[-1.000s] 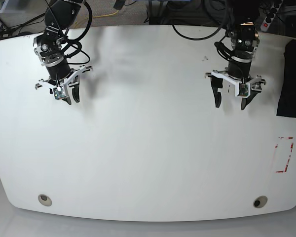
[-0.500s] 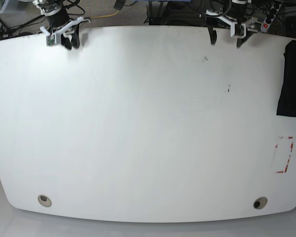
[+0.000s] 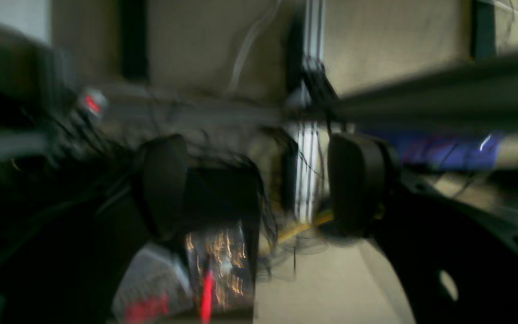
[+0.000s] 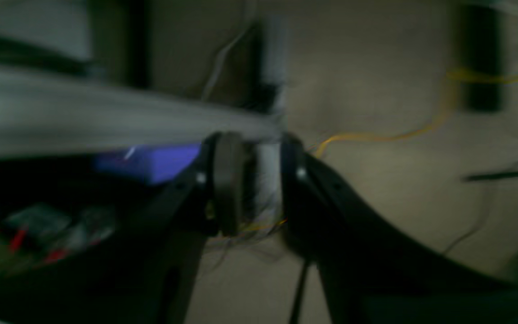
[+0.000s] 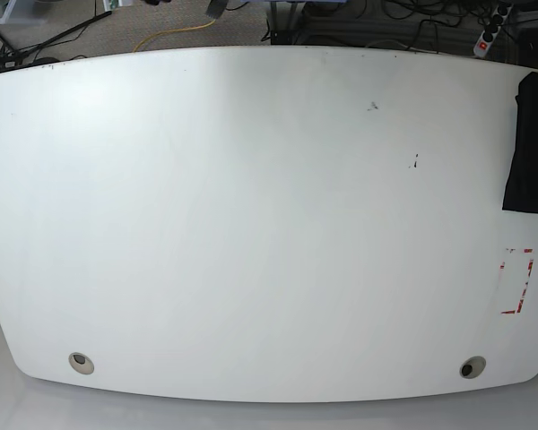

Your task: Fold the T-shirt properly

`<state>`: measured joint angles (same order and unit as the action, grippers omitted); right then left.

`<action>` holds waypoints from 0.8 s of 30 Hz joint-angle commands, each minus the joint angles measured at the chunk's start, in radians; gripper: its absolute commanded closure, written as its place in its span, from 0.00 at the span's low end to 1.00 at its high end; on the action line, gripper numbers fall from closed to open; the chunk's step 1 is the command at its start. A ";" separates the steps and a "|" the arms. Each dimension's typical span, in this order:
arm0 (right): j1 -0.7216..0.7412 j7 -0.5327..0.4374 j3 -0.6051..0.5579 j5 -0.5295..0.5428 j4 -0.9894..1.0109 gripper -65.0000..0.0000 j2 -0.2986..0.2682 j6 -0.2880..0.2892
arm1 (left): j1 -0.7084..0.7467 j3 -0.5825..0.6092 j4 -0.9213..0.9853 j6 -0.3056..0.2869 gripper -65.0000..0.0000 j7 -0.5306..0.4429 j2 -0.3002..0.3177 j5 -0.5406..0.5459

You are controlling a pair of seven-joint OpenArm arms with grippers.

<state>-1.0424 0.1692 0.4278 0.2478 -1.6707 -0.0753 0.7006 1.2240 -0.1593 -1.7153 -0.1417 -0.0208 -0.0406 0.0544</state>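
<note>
The black T-shirt [image 5: 531, 143] lies as a compact dark block at the right edge of the white table [image 5: 251, 224], partly cut off by the base view's border. Neither arm shows in the base view. The blurred left wrist view has my left gripper [image 3: 259, 184] open, its dark fingers [image 3: 358, 180] wide apart with only cables and floor behind them. My right gripper [image 4: 259, 180], in the right wrist view, stands with a narrow gap between its fingers [image 4: 227, 180] and nothing in it. Both grippers point down at the floor behind the table.
A red tape rectangle [image 5: 517, 281] marks the table near its right edge, below the shirt. Two round cable holes [image 5: 82, 362] [image 5: 472, 366] sit near the front edge. Cables and a power strip [image 5: 489, 36] lie behind the table's back edge.
Both arms pulled back from over the table, past its back edge, and left the base view. The T-shirt has not moved.
</note>
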 commanded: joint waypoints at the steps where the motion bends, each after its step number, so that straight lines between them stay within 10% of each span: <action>1: -0.012 -0.017 -0.013 0.006 0.042 0.80 -0.022 -0.002 | -0.026 -0.001 0.071 0.003 0.31 -0.021 0.000 -0.003; 24: 0.508 -0.164 -0.182 -0.331 0.901 0.80 -0.022 -0.158 | -0.668 0.000 1.009 0.058 0.31 -0.018 0.087 -0.003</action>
<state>-0.5282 0.0082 0.2520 -0.0860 -0.8017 -0.0883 0.5438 0.5560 -0.1589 -0.7448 -0.1169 -0.0429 0.0479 0.0513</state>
